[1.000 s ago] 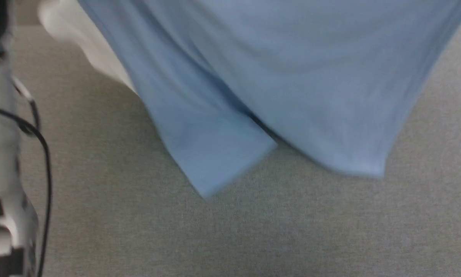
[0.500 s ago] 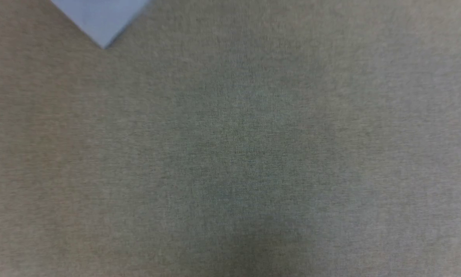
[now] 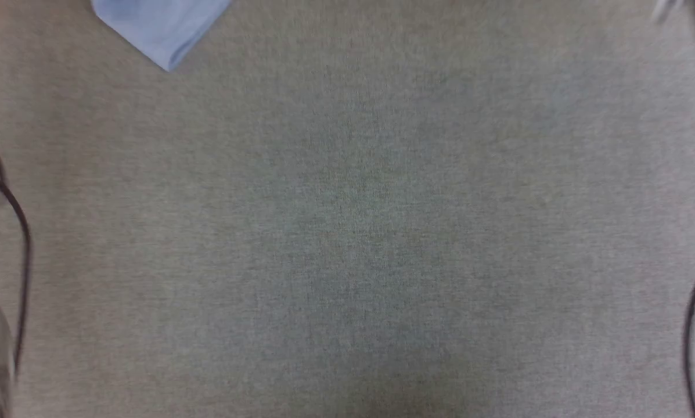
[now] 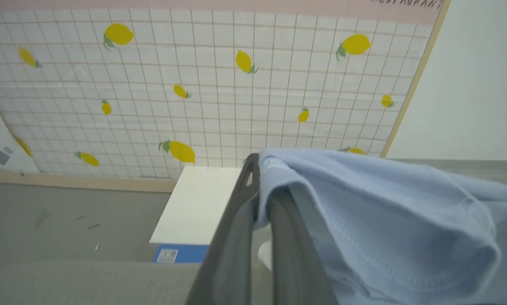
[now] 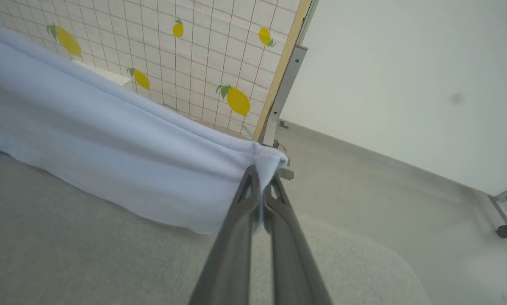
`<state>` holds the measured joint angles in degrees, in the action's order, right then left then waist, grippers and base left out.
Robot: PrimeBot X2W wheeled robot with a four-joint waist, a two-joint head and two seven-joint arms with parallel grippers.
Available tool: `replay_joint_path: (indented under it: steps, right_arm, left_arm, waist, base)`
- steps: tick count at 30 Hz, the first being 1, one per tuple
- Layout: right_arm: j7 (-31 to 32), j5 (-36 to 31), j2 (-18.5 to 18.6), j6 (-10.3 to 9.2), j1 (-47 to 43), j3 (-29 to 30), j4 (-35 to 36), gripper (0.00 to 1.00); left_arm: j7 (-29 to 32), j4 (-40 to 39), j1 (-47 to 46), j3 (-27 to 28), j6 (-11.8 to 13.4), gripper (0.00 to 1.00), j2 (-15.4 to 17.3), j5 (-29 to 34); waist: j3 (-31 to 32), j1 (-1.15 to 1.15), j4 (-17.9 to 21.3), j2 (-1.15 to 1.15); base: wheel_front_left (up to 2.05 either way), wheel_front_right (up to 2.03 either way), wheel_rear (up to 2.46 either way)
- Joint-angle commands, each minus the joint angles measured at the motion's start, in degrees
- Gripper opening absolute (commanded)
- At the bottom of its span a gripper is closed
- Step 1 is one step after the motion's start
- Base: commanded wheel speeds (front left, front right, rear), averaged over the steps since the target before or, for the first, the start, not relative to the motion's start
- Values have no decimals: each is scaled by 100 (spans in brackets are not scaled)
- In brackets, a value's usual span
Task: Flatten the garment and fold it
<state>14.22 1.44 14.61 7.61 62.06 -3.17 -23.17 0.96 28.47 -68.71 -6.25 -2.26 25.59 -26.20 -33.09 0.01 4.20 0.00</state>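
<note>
Light blue knit with a fine pique weave and a stitched hem: the garment (image 5: 109,144) is stretched between both grippers over a grey woven-textured table surface (image 3: 347,232). In the head view one pointed blue corner shows at the top left edge, blurred. The left gripper (image 4: 261,182) has its fingers nearly together, pinching a bunched fold, and the cloth drapes off to its right. The right gripper (image 5: 262,180) has its fingers narrow, clamped on a hem corner, and the edge runs taut to its left. Behind are a tiled lemon-print panel (image 4: 194,84), a white box (image 4: 198,203) and a plain white wall (image 5: 405,84). Dark cables (image 3: 19,232) show at the head view's sides.
</note>
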Motion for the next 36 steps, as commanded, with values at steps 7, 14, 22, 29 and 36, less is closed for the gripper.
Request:
replay_joint_path:
  steps: [7, 14, 22, 29, 36]
  right_arm:
    - [379, 1020, 163, -12, -2378, -235, 636, 0]
    - [570, 1361, 153, -12, -4618, -20, 1726, 0]
    - [670, 1086, -618, -12, -6375, 559, 2548, 0]
    - [1059, 957, -1100, -12, -7363, 1054, 2839, 0]
    - [1864, 1234, -1169, -12, -8030, 1290, 3192, 0]
  left_arm:
    - [1232, -543, 2814, -261, -155, 0, 212, -415]
    - [1939, -2013, 5659, -145, 383, 0, 6, -1033]
    - [1817, -3019, 7627, -121, 1031, 0, -501, -1237]
    - [1712, -3031, 8201, -241, 1290, 0, -553, -1017]
    - [1526, -3068, 8431, -429, 1412, 0, -428, -604]
  waist:
    - [1747, -1, -443, 0]
    - [2262, -1, -584, 0]
    - [2393, -1, -695, 0]
    - [2465, -1, -739, 0]
    - [2600, -1, -679, 0]
  base:
    - [0, 0, 0]
    - [0, 0, 0]
    - [0, 0, 0]
    - [0, 0, 0]
    - [0, 0, 0]
